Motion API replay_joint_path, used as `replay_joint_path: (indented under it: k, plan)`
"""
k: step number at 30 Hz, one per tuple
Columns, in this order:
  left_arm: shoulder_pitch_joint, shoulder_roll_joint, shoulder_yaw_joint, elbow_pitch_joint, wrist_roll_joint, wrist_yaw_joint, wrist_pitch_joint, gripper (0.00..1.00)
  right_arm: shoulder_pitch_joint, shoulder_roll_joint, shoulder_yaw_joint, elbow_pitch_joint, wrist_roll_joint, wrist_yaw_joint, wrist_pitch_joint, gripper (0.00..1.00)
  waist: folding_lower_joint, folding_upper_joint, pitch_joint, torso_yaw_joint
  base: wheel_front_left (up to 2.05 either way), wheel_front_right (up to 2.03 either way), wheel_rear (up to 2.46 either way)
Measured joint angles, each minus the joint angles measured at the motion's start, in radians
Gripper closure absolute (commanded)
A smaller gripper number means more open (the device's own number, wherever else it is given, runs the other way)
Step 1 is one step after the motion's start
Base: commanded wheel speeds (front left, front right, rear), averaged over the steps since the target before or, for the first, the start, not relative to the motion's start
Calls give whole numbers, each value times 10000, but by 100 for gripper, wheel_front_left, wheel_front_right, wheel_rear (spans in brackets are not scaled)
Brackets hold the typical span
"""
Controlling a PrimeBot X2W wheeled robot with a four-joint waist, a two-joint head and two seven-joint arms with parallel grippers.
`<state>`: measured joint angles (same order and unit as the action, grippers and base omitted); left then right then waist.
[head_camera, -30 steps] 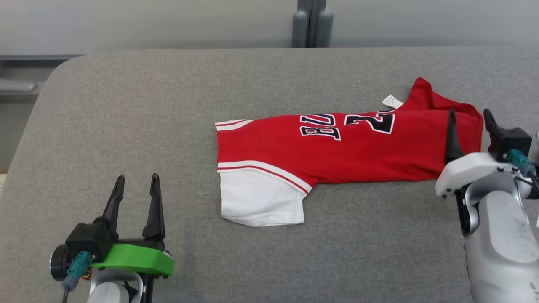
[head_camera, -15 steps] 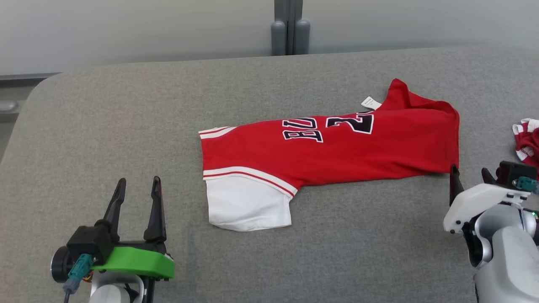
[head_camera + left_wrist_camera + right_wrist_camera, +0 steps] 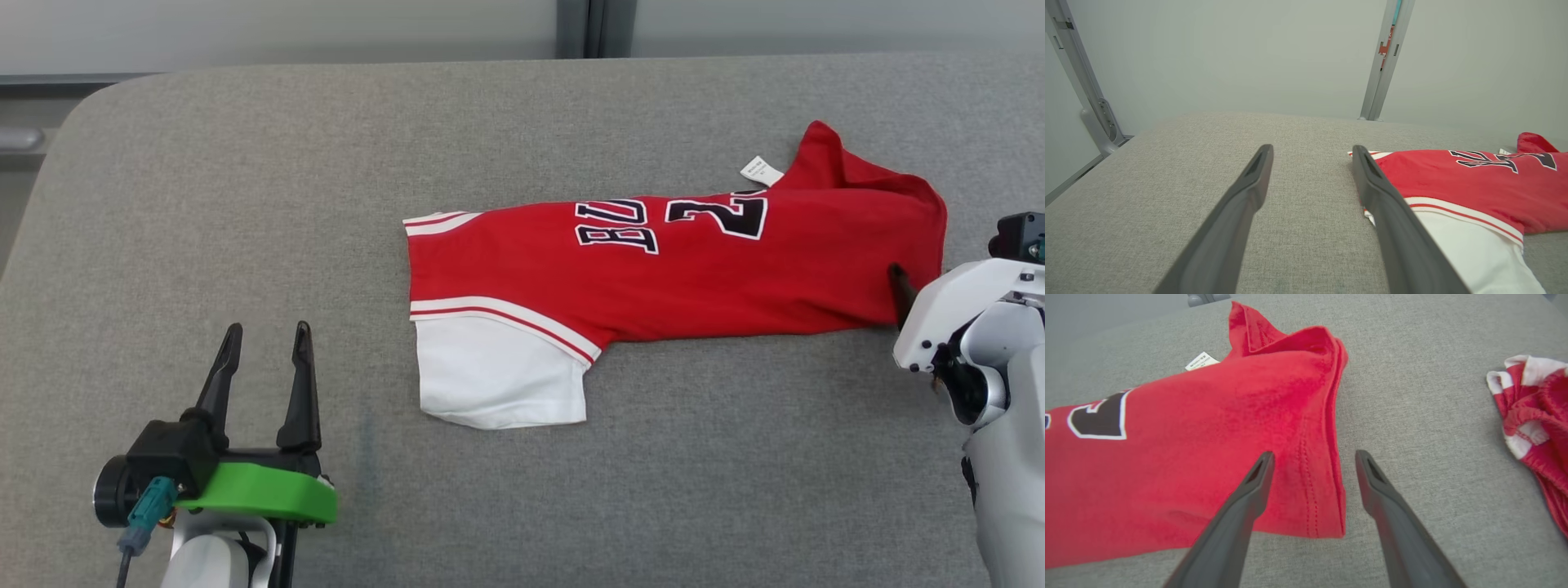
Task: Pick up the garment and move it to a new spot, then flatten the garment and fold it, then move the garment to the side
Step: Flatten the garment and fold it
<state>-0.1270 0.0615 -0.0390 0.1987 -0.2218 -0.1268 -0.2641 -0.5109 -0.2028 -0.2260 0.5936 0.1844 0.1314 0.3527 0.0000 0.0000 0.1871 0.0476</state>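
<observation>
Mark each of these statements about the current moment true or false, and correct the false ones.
1. The garment lies on the grey surface. True.
2. The left gripper is shut on the white sleeve. False: it is open and apart from the garment.
3. The right gripper is open, one finger over the garment's hemmed edge, the other over bare surface. True.
4. The white tag is tucked out of sight. False: it shows at the garment's far edge.
5. The smaller bunched cloth lies on the garment. False: it lies apart, off to one side.
</observation>
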Motion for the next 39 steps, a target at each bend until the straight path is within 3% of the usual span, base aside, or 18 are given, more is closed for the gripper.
replay_joint_path:
  k: [10, 13, 17, 23, 31, 35, 39]
  plan:
    - [-105, 92, -15, 10, 4, -6, 0, 0, -160, -564, 1087, 134, 986, 0, 146, 1, 0, 0, 303, 31, 0, 0, 0]
    - [-135, 107, -15, 27, 27, -6, 0, 0, -168, -734, 1413, 94, 1047, -2, -44, 100, 0, 0, 301, -36, 0, 0, 0]
    - [-148, 115, -17, 75, 27, -6, 0, 0, -146, -815, 1747, -309, 1237, 0, -430, 100, 0, 0, 187, -97, 0, 0, 0]
    - [-112, 127, 56, 96, 27, -6, 0, 0, 703, -874, 1969, -2464, 1465, -2, -721, 100, 0, 1, -115, -202, 0, 0, 0]
    - [-19, 113, 107, 4, 25, -6, 0, 0, 2913, -157, 1379, -6543, 1411, 0, 932, 100, 0, 0, -200, -374, 0, 0, 0]
    - [-54, 86, 35, -42, 25, -6, 0, 0, 3310, 81, 746, -6775, 1313, -2, 1634, 100, 0, 0, -29, -368, 0, 0, 0]
    - [-251, 63, -100, -107, 25, -6, 0, 0, 2840, 33, 341, -5674, 1022, -6, 1724, 100, 0, 0, 257, -290, 0, 0, 0]
